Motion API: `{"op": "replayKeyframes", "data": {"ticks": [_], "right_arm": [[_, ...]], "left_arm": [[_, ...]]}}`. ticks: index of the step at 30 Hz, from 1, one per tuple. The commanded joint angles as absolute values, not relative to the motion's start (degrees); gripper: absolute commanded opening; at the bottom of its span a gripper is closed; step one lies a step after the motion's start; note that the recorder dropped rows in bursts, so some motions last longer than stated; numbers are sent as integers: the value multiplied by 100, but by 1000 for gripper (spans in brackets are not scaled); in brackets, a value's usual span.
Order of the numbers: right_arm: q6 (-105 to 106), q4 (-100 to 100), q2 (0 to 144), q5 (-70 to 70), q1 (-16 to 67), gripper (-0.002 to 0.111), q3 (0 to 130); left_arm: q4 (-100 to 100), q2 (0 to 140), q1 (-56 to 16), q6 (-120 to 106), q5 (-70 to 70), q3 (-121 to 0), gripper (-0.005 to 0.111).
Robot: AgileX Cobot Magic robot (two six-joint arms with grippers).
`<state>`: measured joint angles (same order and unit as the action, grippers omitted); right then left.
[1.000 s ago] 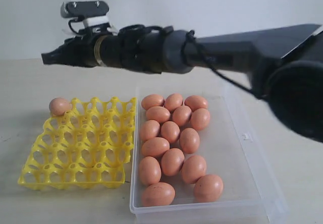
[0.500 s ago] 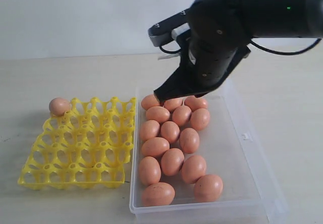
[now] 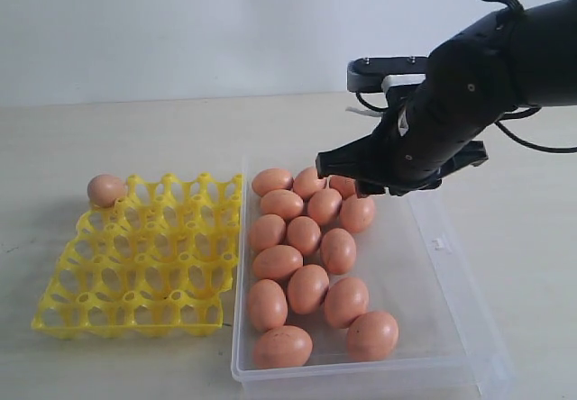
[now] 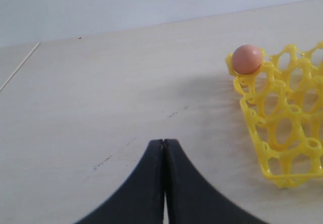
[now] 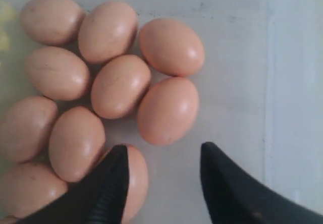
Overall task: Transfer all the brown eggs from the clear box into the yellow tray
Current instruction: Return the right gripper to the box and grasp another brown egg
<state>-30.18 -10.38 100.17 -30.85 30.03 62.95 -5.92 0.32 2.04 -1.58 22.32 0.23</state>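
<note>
Beneath right end effector (image 5: 164, 152), brown eggs (image 5: 167, 110)

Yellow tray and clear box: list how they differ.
The tray is opaque yellow, a grid of cups; the box is clear with a flat floor. The tray is smaller than the box. The tray holds one egg in a corner cup; the box holds fifteen eggs, loose and crowded. Both sit side by side on the table.
</note>
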Motion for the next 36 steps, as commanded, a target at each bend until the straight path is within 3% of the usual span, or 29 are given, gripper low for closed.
{"op": "replayKeyframes", "data": {"ticks": [1, 31, 33, 36], "right_arm": [[-2975, -768, 10264, -2446, 2913, 57, 6266], [-3515, -1173, 11500, -1612, 2602, 57, 6394], [-3515, -1173, 11512, -1612, 2602, 52, 6394], [-3504, -1173, 11469, -1612, 2602, 26, 6394]], "left_arm": [[-578, 0, 172, -130, 2179, 0, 0], [-578, 0, 172, -130, 2179, 0, 0], [-578, 0, 172, -130, 2179, 0, 0], [-578, 0, 172, -130, 2179, 0, 0]]}}
